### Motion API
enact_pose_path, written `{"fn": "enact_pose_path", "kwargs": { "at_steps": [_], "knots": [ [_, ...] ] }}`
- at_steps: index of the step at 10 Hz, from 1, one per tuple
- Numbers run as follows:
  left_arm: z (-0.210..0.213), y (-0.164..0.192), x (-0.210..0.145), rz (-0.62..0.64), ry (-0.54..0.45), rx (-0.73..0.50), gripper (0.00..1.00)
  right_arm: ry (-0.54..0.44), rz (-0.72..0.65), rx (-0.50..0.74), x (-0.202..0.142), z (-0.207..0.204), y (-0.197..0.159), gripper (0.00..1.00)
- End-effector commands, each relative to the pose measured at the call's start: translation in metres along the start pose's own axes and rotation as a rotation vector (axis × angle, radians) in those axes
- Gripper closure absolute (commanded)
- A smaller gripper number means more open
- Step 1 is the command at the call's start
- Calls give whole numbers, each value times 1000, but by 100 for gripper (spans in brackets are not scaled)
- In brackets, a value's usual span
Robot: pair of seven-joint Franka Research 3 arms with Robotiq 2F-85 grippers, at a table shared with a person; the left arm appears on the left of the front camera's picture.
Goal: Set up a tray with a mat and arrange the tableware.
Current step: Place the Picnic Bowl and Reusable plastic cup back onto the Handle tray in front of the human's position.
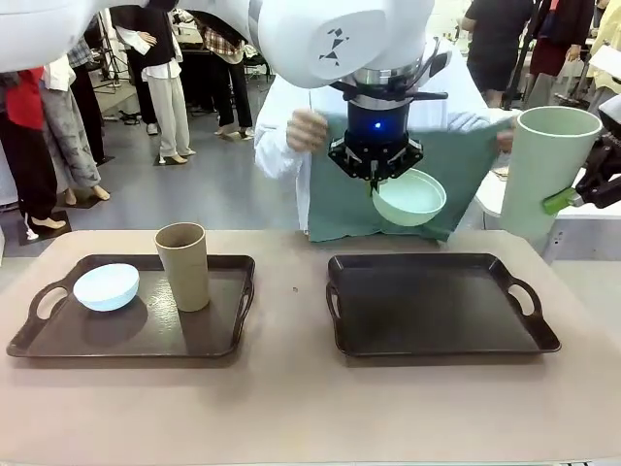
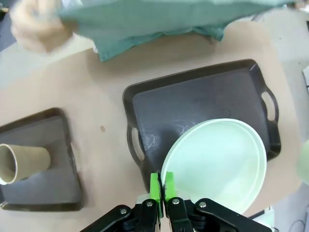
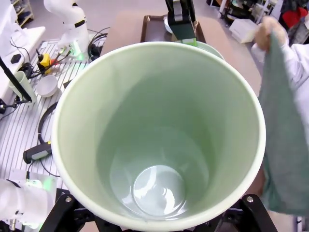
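While the left gripper (image 1: 376, 173) pinches its rim between tightly closed green pads, the mint green bowl (image 1: 411, 198) hangs tilted in the air, its opening turned towards the robot's side. From the left wrist view it sits over the dark tray (image 1: 437, 340) on the robot's right. Just behind the bowl, a person's hands (image 1: 307, 129) hold up a teal-green mat (image 1: 340, 204) by its top corners, beyond the table's far edge.

Out to the right, the right gripper (image 1: 563, 201) grasps the pale green cup (image 1: 546, 170) across its body, holding it upright and clear of the table (image 1: 291, 408). On the robot's left, a second dark tray (image 1: 126, 335) carries the pale blue bowl (image 1: 106, 286), sitting upright, and the tan-brown cup (image 1: 183, 265) standing upright just beside it. A small black mark shows on the white arm housing above the left gripper, too small to read.
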State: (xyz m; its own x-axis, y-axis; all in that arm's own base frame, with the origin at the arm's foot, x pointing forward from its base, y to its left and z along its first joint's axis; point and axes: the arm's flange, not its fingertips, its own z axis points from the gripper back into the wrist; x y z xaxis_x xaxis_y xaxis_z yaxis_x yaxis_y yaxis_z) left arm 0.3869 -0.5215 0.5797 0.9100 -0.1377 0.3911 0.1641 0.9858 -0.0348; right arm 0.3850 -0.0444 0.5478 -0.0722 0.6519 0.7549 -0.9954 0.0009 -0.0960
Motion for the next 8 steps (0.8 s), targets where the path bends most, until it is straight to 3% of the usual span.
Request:
{"fn": "enact_pose_path", "kwargs": {
  "at_steps": [1, 8],
  "knots": [
    [7, 0, 0, -8, 0, -19, 100, 14, 14, -1, 1, 2, 1, 78],
    [7, 0, 0, -8, 0, -19, 100, 14, 14, -1, 1, 2, 1, 78]
  ]
}}
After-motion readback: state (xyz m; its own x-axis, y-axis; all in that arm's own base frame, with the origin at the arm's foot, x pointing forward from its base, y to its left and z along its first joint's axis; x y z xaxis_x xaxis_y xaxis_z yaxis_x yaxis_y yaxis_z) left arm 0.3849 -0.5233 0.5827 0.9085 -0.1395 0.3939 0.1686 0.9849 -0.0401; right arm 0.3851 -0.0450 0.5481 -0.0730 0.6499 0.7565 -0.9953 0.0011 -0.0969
